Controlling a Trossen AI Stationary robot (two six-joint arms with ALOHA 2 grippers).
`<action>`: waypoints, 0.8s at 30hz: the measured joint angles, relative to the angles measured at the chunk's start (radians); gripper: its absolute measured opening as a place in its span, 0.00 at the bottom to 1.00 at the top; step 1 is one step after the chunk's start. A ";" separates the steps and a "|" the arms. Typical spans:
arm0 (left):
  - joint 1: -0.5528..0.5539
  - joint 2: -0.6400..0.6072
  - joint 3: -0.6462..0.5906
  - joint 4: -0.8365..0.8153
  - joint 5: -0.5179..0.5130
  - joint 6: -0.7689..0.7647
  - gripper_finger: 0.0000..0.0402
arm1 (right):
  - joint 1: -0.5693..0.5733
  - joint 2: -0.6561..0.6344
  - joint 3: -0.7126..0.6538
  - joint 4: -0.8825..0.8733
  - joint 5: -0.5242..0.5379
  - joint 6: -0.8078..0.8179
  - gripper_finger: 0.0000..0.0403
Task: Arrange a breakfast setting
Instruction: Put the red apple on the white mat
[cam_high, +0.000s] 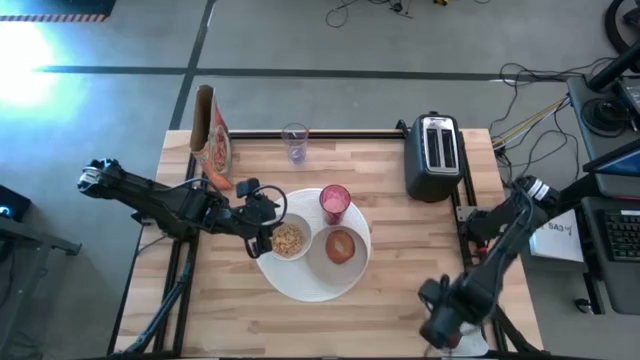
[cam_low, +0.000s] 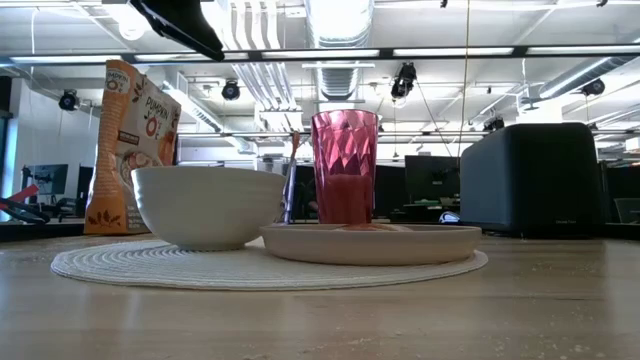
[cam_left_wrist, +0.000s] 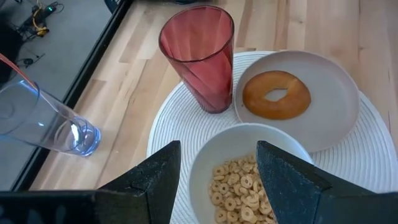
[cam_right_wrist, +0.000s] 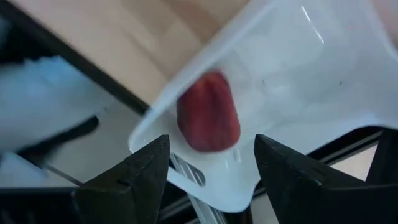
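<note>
Wooden tabletop is carrying the setting: a round woven mat (cam_high: 300, 285) near the middle, and on it we are seeing the bowl (cam_high: 289, 240) filled with cereal, the pink tumbler (cam_high: 335, 203) standing upright just behind it, and a small plate (cam_left_wrist: 336, 106) holding the round browned bread (cam_left_wrist: 276, 94). A cereal box (cam_high: 212, 132), a clear glass (cam_high: 294, 142) and the toaster (cam_high: 433, 155) are standing along the far edge, off the mat.

We are hovering our left gripper (cam_left_wrist: 217, 168) over the bowl's near rim with the jaws spread to either side of it, gripping nothing. Our right gripper (cam_right_wrist: 211, 168) is working at the table's near right corner, jaws part open above a white tray (cam_right_wrist: 298, 93) where the dark-red fruit (cam_right_wrist: 208, 119) is lying, not yet pinched.

We judge the fruit to be the step in hand: it looks like the last piece missing from the mat. Next we are needing to lower the right jaws around the fruit, close gently since it is probably soft and rounded, lift it clear of the tray wall, and carry it across to the setting without knocking the tumbler.
</note>
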 joint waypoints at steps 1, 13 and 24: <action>0.000 0.000 0.000 0.001 -0.002 -0.003 0.48 | 0.023 0.014 0.008 0.000 -0.001 -0.003 0.56; 0.000 0.000 0.000 0.078 -0.007 0.000 0.48 | 0.142 0.172 0.035 0.033 0.001 -0.073 0.58; 0.000 0.000 0.000 0.079 -0.007 0.012 0.48 | 0.142 0.219 0.034 0.061 -0.018 -0.228 0.58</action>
